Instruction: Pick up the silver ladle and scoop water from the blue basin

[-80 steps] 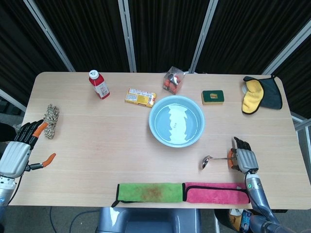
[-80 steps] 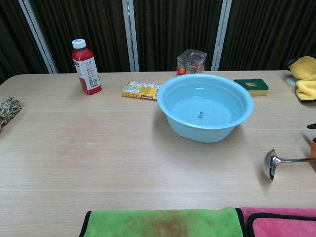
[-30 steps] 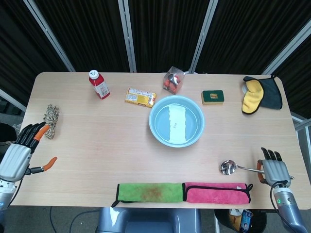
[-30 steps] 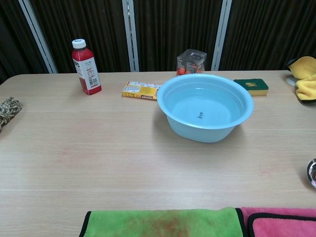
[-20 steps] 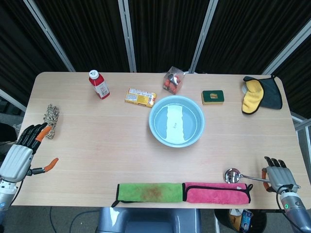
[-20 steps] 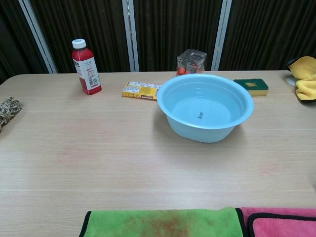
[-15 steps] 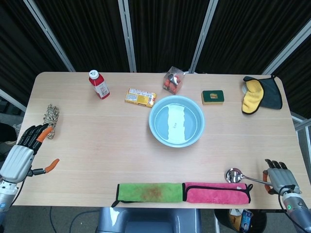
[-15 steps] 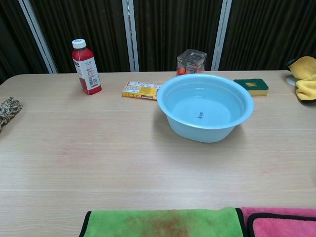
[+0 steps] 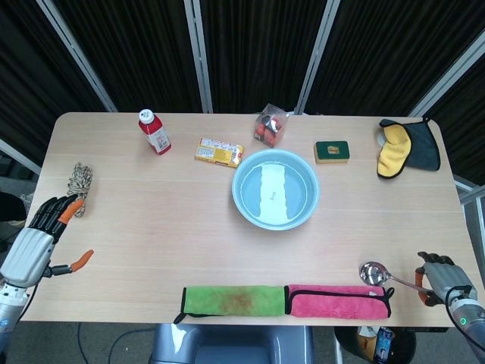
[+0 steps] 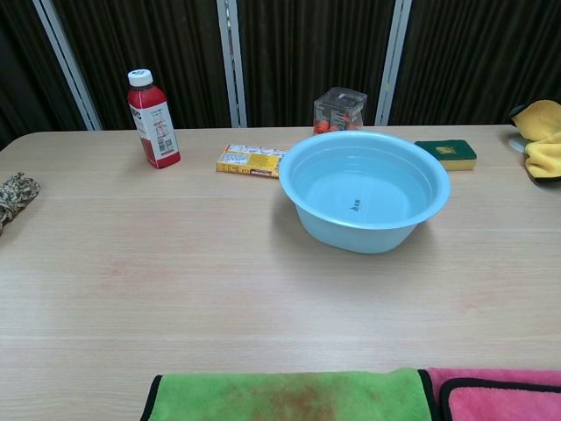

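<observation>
The blue basin (image 9: 275,189) holds water in the middle of the table; the chest view shows the basin (image 10: 364,189) too. In the head view my right hand (image 9: 444,279) grips the handle of the silver ladle (image 9: 383,276) at the table's front right corner. The ladle's bowl hangs just above the pink cloth's right end. My left hand (image 9: 35,243) hovers at the table's left edge with its fingers spread and nothing in it. Neither hand nor the ladle shows in the chest view.
A red bottle (image 9: 154,131), a yellow box (image 9: 218,152), a clear packet (image 9: 270,125), a green sponge (image 9: 332,151) and a yellow mitt (image 9: 405,145) line the back. A rope coil (image 9: 79,180) lies left. A green cloth (image 9: 231,300) and a pink cloth (image 9: 337,301) lie along the front edge.
My right hand has carried the ladle from near the basin's right front to the right, towards the front right corner. The ladle left the chest view. My left hand barely moved.
</observation>
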